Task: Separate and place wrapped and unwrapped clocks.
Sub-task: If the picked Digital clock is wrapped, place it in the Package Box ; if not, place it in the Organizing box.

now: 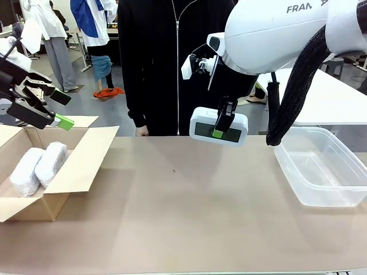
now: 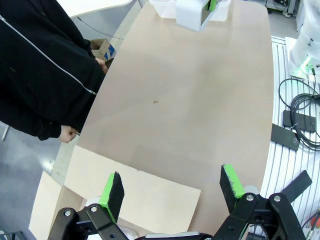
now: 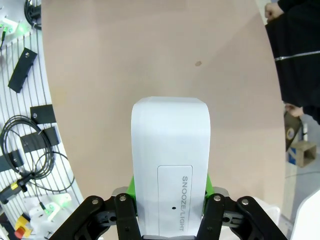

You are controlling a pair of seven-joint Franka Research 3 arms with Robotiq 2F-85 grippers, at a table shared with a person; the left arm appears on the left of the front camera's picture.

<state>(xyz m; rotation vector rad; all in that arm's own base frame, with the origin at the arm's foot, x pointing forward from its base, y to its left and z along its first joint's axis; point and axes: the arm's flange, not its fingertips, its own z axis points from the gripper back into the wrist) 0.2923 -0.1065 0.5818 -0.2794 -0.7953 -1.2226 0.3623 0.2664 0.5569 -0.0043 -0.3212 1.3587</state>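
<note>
Grey floor (image 1: 86,97), white side table (image 1: 327,97)

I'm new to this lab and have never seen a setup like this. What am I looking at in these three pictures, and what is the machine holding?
These are two white robot arms working at a brown table, with a person in black standing at the far side. The front picture comes from a fixed camera between the arms. The other two come from cameras on each arm's wrist, looking along its tool. The right tool is shut on a bare white digital clock, held above the table; its own camera shows the clock's top, marked SNOOZE/LIGHT. The left tool is open and hangs over a cardboard box containing two bubble-wrapped bundles. A clear plastic bin sits at the right.
</note>
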